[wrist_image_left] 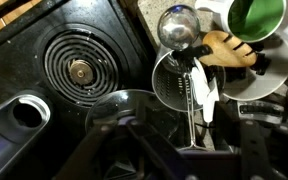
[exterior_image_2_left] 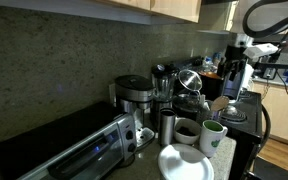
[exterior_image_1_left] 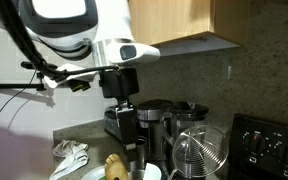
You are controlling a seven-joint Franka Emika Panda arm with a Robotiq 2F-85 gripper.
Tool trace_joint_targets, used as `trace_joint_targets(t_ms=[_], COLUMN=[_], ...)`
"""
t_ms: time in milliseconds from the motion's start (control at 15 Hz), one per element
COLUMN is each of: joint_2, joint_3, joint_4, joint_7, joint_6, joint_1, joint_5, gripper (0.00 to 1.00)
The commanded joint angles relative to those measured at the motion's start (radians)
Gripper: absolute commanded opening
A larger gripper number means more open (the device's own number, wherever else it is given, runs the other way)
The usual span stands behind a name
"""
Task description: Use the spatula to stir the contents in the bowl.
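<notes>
The yellowish-tan spatula (wrist_image_left: 229, 48) stands in the steel cup, its head beside the white bowl (wrist_image_left: 269, 85). In an exterior view the spatula (exterior_image_1_left: 114, 165) shows at the bottom edge beside the bowl (exterior_image_1_left: 146, 174). My gripper (wrist_image_left: 189, 150) is open and empty. It hangs above the stove, short of the spatula, and holds nothing. In an exterior view the gripper (exterior_image_1_left: 132, 148) points down in front of the coffee maker. The bowl (exterior_image_2_left: 184, 163) also shows in the foreground; I can make out the spatula there.
A metal strainer with wire ribs (exterior_image_1_left: 199, 152) stands beside the gripper. A coffee maker (exterior_image_2_left: 134, 98), a toaster oven (exterior_image_2_left: 69, 150), a white mug with green inside (wrist_image_left: 256, 15) and a stove burner (wrist_image_left: 79, 70) crowd the counter. A white cloth (exterior_image_1_left: 69, 155) lies nearby.
</notes>
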Motion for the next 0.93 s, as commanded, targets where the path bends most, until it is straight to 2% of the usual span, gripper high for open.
trace_joint_targets(t_ms=[0, 267, 600, 867], joint_2=[-0.038, -0.066, -0.121, -0.241], joint_3=[0.021, 0.039, 0.027, 0.025], joint_4=[0.009, 0.042, 0.079, 0.06], joint_7=[-0.007, -0.042, -0.197, -0.309], joint_6=[-0.004, -0.079, -0.304, -0.459], joint_1=[0.002, 0.029, 0.109, 0.155], joint_5=[-0.012, 0.005, 0.098, 0.13], gripper=[0.99, 1.0, 1.0, 1.0])
